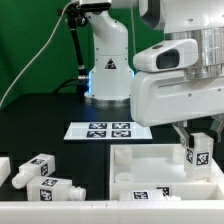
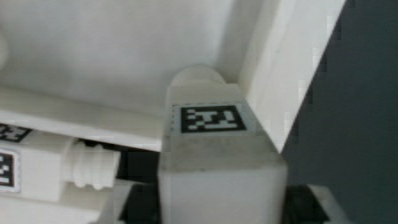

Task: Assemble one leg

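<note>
My gripper is shut on a white leg with a black-and-white tag and holds it upright over the right part of the white tabletop. In the wrist view the held leg fills the middle between my fingers, its narrow end pointing at the tabletop's raised rim. Three more legs lie in the exterior view: two at the left and one near the tabletop's front. Another leg's screw end shows in the wrist view.
The marker board lies on the black table behind the tabletop. The robot's white base stands at the back. A white bracket sits at the far left edge.
</note>
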`<state>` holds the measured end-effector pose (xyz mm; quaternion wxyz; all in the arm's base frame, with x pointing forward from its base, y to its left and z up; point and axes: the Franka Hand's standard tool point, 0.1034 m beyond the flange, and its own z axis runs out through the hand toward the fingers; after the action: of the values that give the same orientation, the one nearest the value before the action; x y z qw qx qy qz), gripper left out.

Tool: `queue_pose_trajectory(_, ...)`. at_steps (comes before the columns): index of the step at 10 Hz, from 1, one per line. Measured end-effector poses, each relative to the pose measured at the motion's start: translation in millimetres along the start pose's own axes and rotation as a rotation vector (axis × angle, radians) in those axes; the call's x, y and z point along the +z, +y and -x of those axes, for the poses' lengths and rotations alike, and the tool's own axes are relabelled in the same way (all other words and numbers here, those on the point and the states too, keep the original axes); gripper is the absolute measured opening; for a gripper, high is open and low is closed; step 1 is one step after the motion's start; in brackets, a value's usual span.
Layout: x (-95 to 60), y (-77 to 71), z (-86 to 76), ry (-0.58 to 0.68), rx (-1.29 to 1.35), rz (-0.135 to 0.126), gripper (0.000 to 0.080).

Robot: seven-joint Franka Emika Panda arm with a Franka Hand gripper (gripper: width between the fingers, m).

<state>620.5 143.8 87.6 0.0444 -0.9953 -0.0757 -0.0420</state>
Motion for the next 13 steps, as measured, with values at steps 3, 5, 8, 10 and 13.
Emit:
queue_pose_trajectory(3, 0.9, 2.9, 0.9, 0.017, 0.344, 0.002, 0.0282)
queue_pose_trajectory(5, 0.6, 6.6, 4.2, 0.040, 0.668, -0.031, 0.0282)
queue_pose_trajectory(8, 0.3, 6.5, 7.4, -0.003, 0.988, -0.057, 0.0282)
queue_pose_trajectory(10, 0.7, 6.4, 7.9, -0.012, 1.075, -0.069, 0.0282)
queue_pose_trajectory(13, 1.5, 2.7, 9.1, -0.011, 0.954, -0.059, 0.0505)
